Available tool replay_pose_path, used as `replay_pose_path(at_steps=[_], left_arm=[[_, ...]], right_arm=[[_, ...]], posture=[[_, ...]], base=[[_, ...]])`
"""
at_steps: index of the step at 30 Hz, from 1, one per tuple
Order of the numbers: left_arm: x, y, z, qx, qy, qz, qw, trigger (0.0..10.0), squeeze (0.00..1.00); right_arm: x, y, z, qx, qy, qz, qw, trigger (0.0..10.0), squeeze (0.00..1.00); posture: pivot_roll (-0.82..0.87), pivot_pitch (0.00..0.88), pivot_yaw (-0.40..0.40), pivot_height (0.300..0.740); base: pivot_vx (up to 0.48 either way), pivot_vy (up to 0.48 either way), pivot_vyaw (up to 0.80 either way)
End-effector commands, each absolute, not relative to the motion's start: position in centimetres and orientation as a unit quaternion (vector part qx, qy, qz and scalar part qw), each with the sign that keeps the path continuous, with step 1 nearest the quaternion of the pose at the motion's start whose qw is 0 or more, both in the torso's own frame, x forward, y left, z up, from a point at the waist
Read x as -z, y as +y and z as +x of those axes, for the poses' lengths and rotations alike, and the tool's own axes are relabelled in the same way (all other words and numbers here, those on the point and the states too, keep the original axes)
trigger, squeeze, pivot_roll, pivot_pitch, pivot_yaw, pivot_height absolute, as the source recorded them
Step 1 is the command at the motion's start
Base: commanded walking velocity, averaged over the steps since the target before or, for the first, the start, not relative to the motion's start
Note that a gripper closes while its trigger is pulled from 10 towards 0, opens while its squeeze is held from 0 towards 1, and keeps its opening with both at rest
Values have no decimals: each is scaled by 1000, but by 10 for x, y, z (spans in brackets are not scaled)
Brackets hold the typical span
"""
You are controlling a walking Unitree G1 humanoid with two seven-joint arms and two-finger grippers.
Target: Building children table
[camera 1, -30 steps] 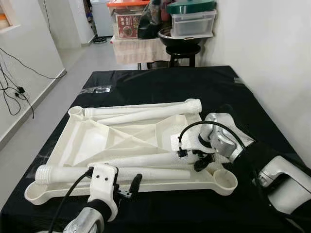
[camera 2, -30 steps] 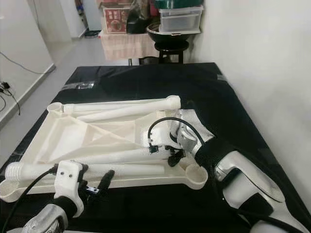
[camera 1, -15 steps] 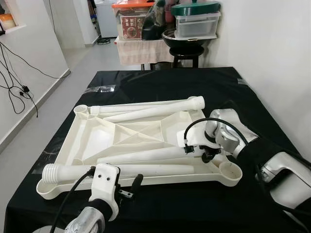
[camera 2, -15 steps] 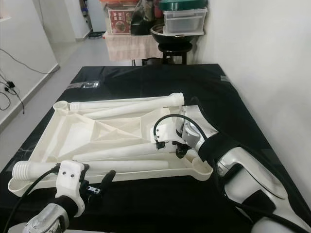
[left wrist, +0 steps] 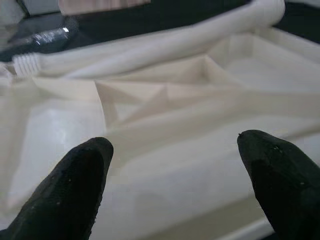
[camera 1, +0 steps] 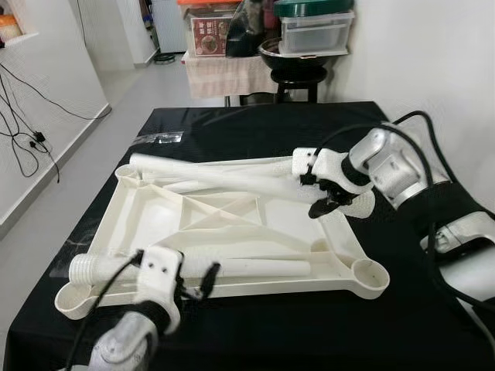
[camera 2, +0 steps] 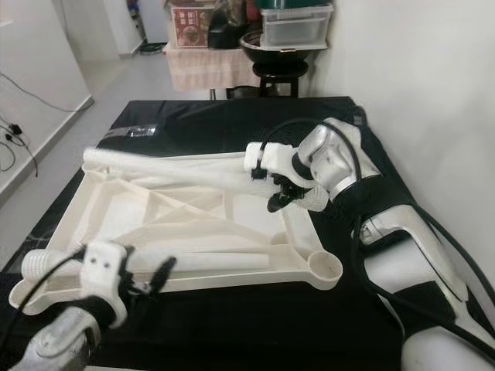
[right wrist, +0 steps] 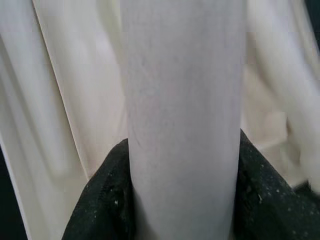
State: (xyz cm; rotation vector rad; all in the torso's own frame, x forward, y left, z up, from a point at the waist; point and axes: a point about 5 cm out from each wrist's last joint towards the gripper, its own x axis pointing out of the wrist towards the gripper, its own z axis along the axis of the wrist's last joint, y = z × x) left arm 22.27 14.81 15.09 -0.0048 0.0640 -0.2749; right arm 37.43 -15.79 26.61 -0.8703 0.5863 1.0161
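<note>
The upturned white plastic tabletop (camera 1: 232,232) lies on the black-covered table (camera 1: 255,131), black cloth free on all sides. The right gripper (camera 1: 329,197) is clamped on a white plastic leg tube (camera 1: 224,174), raised over the far rim. The left gripper (left wrist: 172,165) hovers spread near the front edge.

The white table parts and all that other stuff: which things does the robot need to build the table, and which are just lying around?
For the job:
- white table top, upside down
- table leg in the right gripper
- three more legs on the table top
- left gripper, jaws open

Just lying about:
- storage boxes
- stool
- wall cables
</note>
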Motion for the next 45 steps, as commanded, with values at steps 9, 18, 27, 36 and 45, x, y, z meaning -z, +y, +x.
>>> replay_pose_path(at_steps=[9, 18, 27, 36, 45], left_arm=[[-238, 164, 237, 141, -179, -106, 968, 10000, 1000], [-268, 173, 242, 152, -244, -135, 948, 10000, 1000], [-274, 163, 250, 159, -248, -189, 937, 10000, 1000], [-270, 143, 248, 219, -224, -213, 925, 10000, 0], [-274, 141, 246, 239, -236, -211, 918, 0, 0]], right_arm=[[-252, -102, 376, -488, 88, -82, 865, 10000, 0], [-229, -66, 360, -455, -24, -67, 887, 10000, 0], [-215, -44, 331, -522, -65, -161, 835, 10000, 0], [-196, -32, 306, -574, -75, -231, 782, 10000, 0], [-196, -30, 312, -550, -75, -218, 803, 10000, 0]], posture=[[-68, 0, 51, 740], [-70, 0, 61, 740], [-76, 0, 63, 740], [-79, 0, 67, 740], [-79, 0, 63, 740]], base=[[0, 0, 0], [0, 0, 0], [0, 0, 0], [0, 0, 0], [0, 0, 0]])
